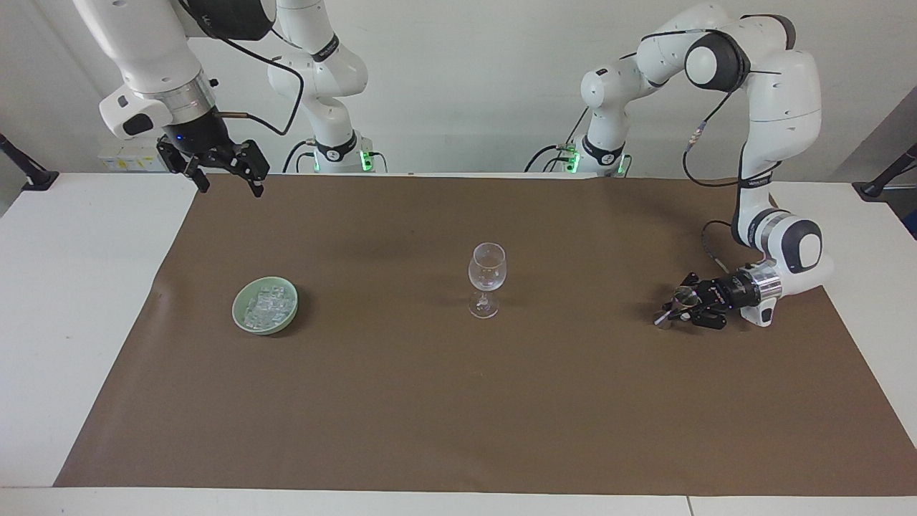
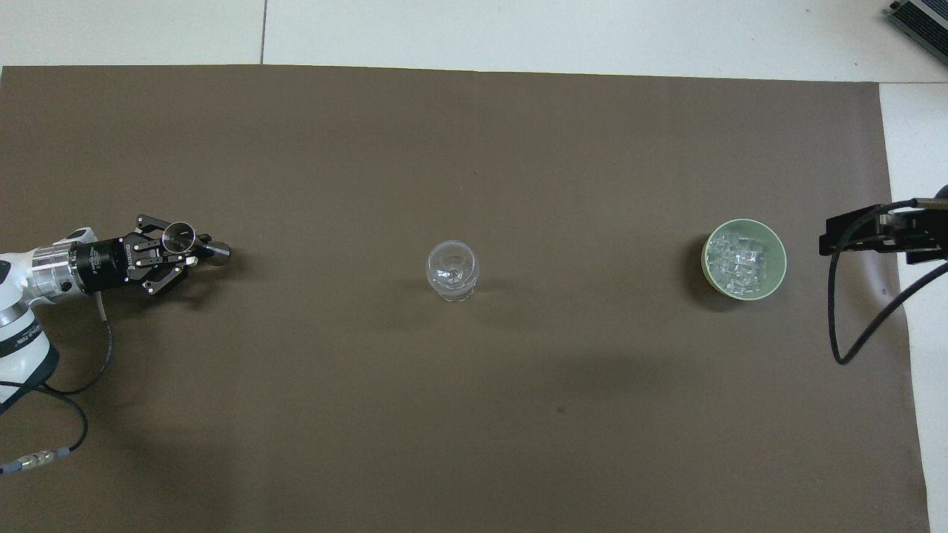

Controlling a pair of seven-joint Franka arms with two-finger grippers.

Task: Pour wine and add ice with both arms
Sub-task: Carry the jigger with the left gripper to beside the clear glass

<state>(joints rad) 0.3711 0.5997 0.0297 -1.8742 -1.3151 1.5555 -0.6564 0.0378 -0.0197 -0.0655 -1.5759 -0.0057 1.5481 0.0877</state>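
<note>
left gripper (image 1: 680, 304) clenched on a metal jigger (image 1: 680, 295)
right gripper (image 1: 223, 166) waits up high, fingers spread; ice (image 1: 263, 304) bowl (image 1: 243, 319) well below them.

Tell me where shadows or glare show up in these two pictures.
Facing view: soft shadows sit beside the green bowl and under the left claw. Overhead view: a dark shadow edges the bowl toward the wine glass, whose rim glints faintly.

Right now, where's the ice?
The ice lies in the green bowl on the brown mat, toward the right arm's end of the table, level with the wine glass at the middle.
</note>
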